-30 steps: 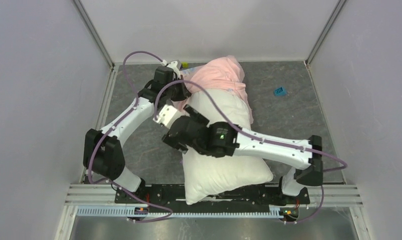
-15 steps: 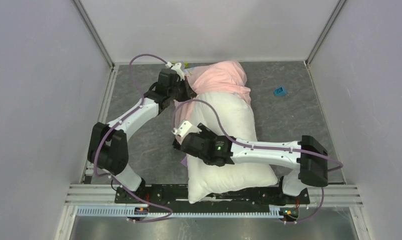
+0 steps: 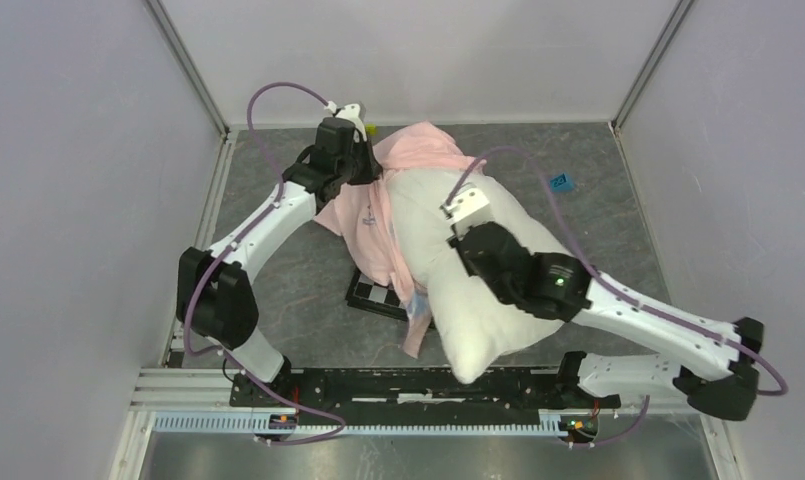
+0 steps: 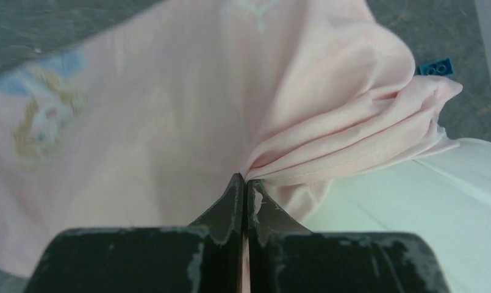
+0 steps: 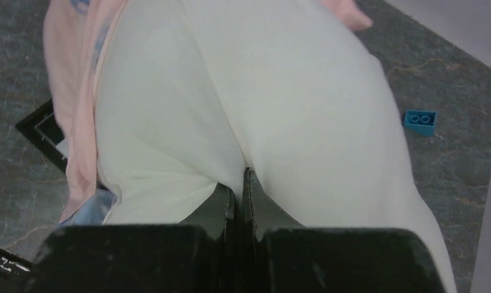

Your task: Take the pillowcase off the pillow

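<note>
Upper centre, top view: left gripper (image 4: 244,183) is pinching the bunched pillowcase (image 3: 366,215) | mid-frame: right gripper (image 5: 240,177) is clamping the pillow (image 3: 483,310) fabric | checkered board (image 3: 371,294) is lying mostly hidden beneath them on the tabletop (image 3: 278,270)

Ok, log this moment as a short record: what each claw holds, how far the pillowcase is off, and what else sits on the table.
left claw: shut, pinching a bunched fold of the pillowcase
right claw: shut, pinching the pillow
pillowcase: mostly peeled off, draped along the pillow's left side, far end still bunched over it
other items: checkered board partly under the fabric; blue brick apart, to the right
task: not finished
</note>
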